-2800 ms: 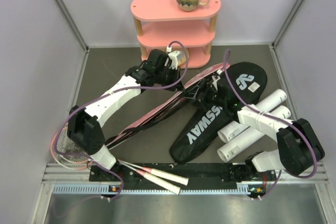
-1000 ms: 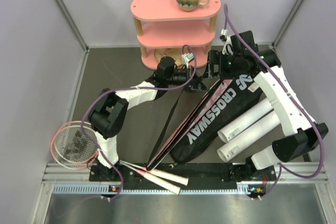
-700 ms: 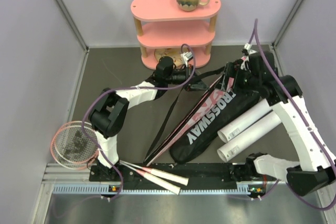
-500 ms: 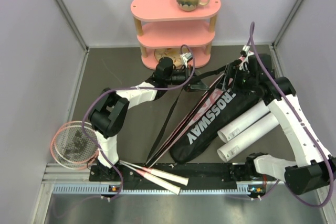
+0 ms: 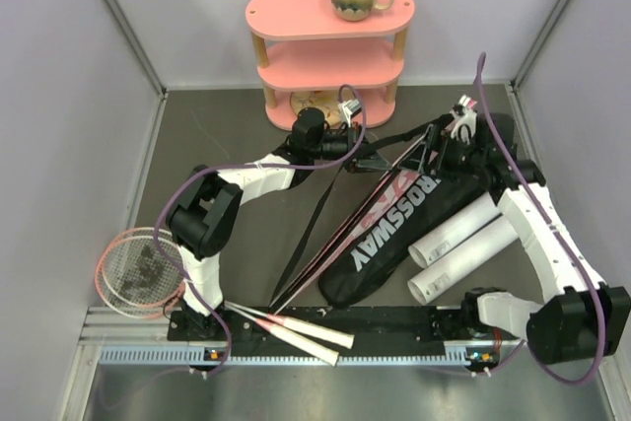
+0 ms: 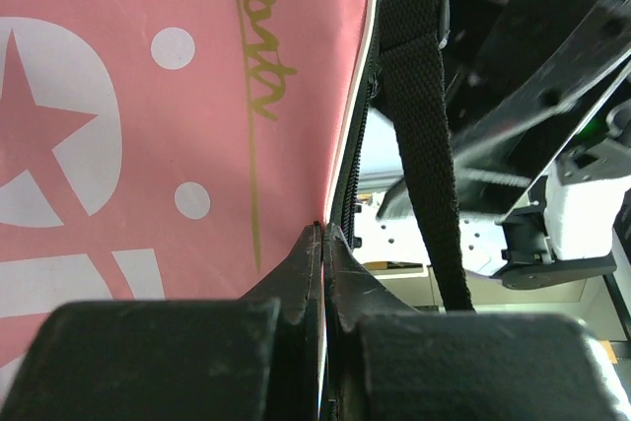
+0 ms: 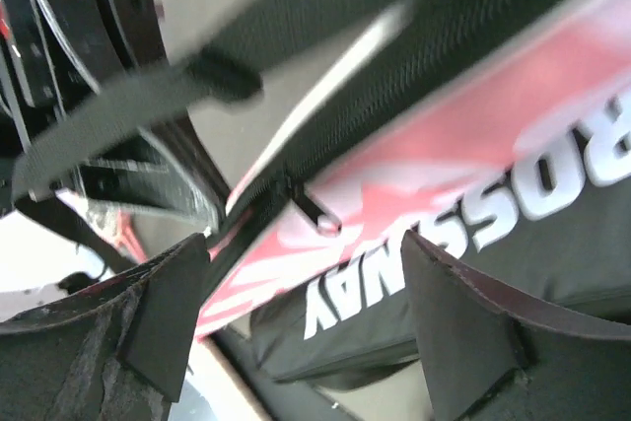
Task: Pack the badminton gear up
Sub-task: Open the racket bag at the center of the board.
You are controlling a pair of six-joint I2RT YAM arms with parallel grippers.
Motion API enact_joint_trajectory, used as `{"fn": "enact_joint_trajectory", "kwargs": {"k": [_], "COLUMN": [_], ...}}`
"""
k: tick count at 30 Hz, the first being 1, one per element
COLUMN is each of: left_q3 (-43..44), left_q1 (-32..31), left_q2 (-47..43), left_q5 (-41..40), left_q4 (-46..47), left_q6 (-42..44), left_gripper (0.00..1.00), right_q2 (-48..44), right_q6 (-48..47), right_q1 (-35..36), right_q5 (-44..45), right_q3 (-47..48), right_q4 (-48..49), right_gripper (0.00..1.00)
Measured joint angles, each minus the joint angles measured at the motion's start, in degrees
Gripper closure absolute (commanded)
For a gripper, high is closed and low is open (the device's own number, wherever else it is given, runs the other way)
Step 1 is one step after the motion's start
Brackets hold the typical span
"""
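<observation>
1. The black bag (image 5: pixel 394 234) lay flat, right and forward of the shelf (image 5: pixel 296 12), with the tubes (image 5: pixel 463 244) alongside it, waiting to be packed.
2. The pink bag (image 6: pixel 148 145) stood on edge in front of the shelf, so its zip could be reached.
3. The left gripper (image 6: pixel 323 244) was pinched tight on that bag's zip edge, steadying it.
4. The right gripper (image 7: pixel 306 253) hovered with its fingers spread around the zip pull (image 7: pixel 306 209), probably to draw it; blur hid any contact.
</observation>
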Motion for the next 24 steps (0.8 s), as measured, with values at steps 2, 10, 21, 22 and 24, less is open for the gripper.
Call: {"fn": "enact_joint_trajectory", "kwargs": {"k": [2, 10, 21, 22, 24], "left_q3": [0.00, 0.00, -0.02, -0.02, 0.00], "left_q1": [0.02, 0.02, -0.26, -0.31, -0.42], "left_q2": [0.00, 0.00, -0.04, -0.04, -0.04], "left_q5": [-0.33, -2.38, -5.64, -5.88, -6.21], "left_q4": [-0.02, -0.39, -1.44, -1.73, -2.45], "left_q6": [-0.20, -0.33, -0.33, -0.33, -0.31], "left_gripper": [1.00, 1.00, 1.00, 1.00, 1.00], "right_q2": [-2.34, -2.82, -0.46, 0.59, 2.86], "right_q6": [3.80, 14.03, 17.75, 17.84, 17.99], "right_q1": [0.98, 8.70, 10.84, 11.23, 12.17], "right_q5": [0.57, 8.07, 17.09, 17.90, 19.52], "right_q3": [-3.04, -4.81, -4.46, -4.07, -2.99], "right_q4": [-0.61, -2.38, -3.54, -3.61, -3.93], "right_gripper": [0.24, 0.56, 0.40, 0.36, 0.35]}}
